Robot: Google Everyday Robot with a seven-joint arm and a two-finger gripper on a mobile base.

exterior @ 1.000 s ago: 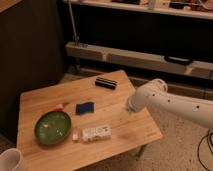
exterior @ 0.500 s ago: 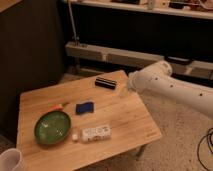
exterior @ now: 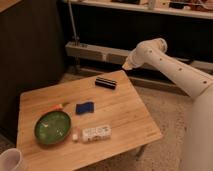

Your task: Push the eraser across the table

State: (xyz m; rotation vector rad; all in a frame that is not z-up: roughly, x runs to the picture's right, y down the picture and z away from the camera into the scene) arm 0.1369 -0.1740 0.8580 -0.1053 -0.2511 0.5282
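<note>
Camera view: eraser (exterior: 106, 82) lies by the far edge of the counter (exterior: 131, 119), right of centre. It is well apart from the blue pad (exterior: 85, 107), green bowl (exterior: 52, 127) and white packet (exterior: 95, 133), which sit nearer. Hand (exterior: 128, 64) hangs beyond the far right corner, above and right of the eraser, not touching it. Whether it is spread or pressed together, cannot tell. Eraser's long axis runs left-far to right-near, at a slant to the counter's far edge, with a paler stripe along its top. Judgement: step in hand is the approach. To do it well, bring the hand down to counter height behind the far long face. Meet that face square and at mid-length so the block slides without spinning. Push toward the near side, passing right of the blue pad.
</note>
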